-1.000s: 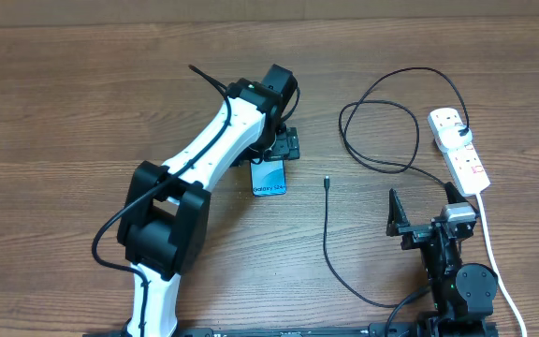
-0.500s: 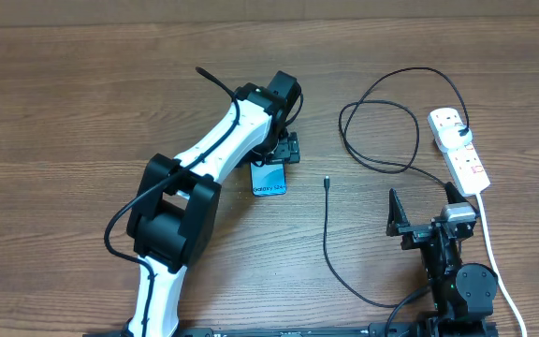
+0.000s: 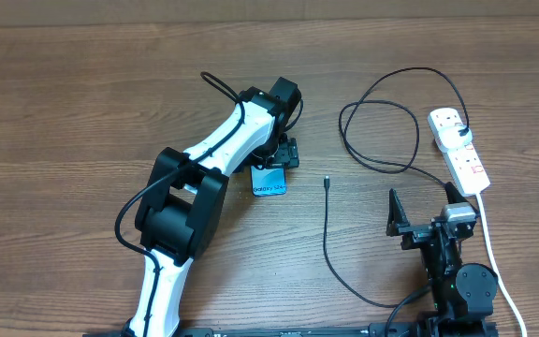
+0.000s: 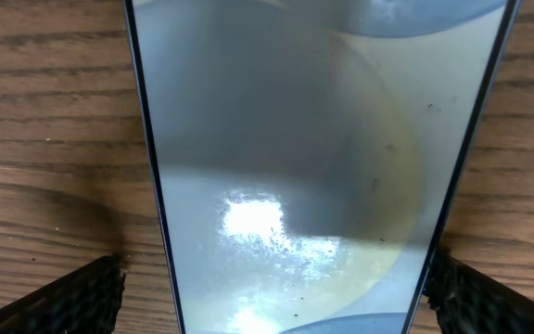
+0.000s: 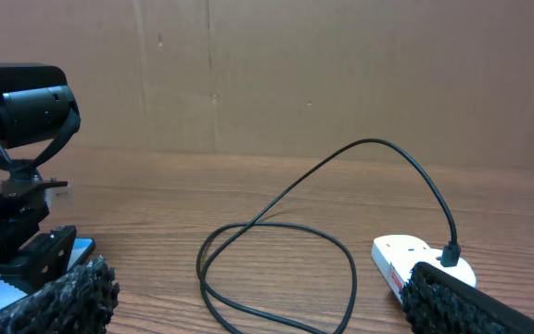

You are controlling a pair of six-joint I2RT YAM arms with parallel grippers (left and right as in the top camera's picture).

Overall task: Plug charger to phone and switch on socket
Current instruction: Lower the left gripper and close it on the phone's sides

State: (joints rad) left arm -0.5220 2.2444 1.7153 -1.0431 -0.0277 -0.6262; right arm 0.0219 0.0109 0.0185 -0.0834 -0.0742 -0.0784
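The phone (image 3: 269, 180) lies flat on the table, blue screen up, and fills the left wrist view (image 4: 295, 139). My left gripper (image 3: 274, 161) is over its far end, open, with one finger (image 4: 72, 297) on each side of it and a gap showing on the left. The charger (image 3: 326, 239) runs as a thin black cable from its loose connector tip (image 3: 327, 181), right of the phone, round in loops (image 5: 354, 276) to the socket (image 3: 466, 159). The socket (image 5: 406, 252) is a white strip at the far right. My right gripper (image 3: 424, 208) stands open near the front right, holding nothing.
The wooden table (image 3: 64, 112) is bare on its left half. A white cord (image 3: 494, 262) runs from the socket along the right edge, past the right arm's base. A brown cardboard wall (image 5: 341, 65) closes off the back.
The left arm's elbow has swung a little to the right and its wrist has shifted slightly over the phone. The right arm, cable and socket have not moved.
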